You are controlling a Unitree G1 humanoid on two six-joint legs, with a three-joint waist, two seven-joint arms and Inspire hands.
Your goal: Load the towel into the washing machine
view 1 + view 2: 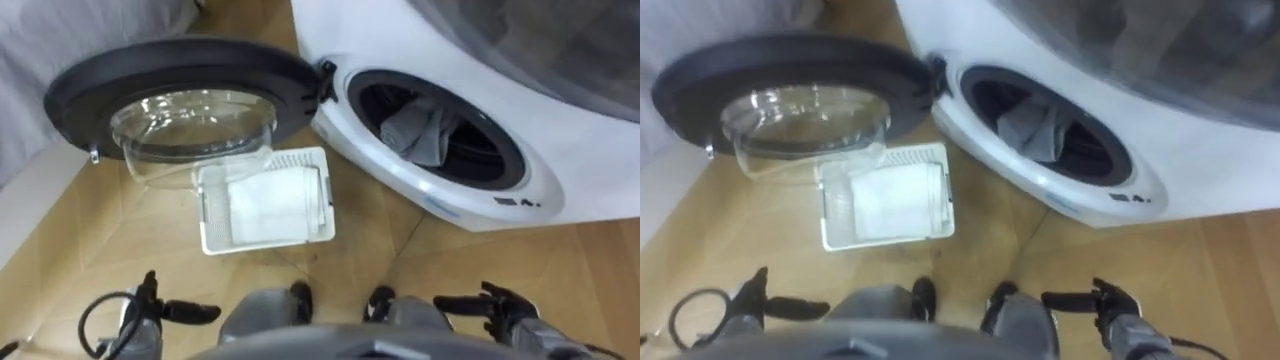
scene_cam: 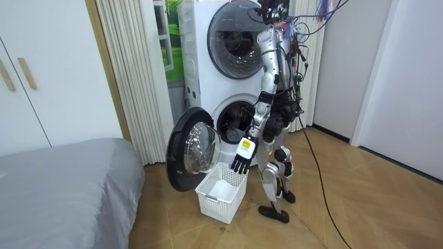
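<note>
Looking down through the head cameras, I log the grey crumpled towel lying in the drum mouth of the white front-loading washing machine. It sits up and ahead of the right hand, well apart from it. Right hand is low at the robot's side; the fingers I can see are straight, nothing in them. Left hand hangs with fingers loose and straight, empty, short of the white slatted plastic basket. White folded cloth lies in that basket, below and ahead of the left hand. Round dark door with clear glass bowl stands wide open, beyond the basket from the left hand. Room view: robot upright on tan wood floor, facing the machine, close to it.
</note>
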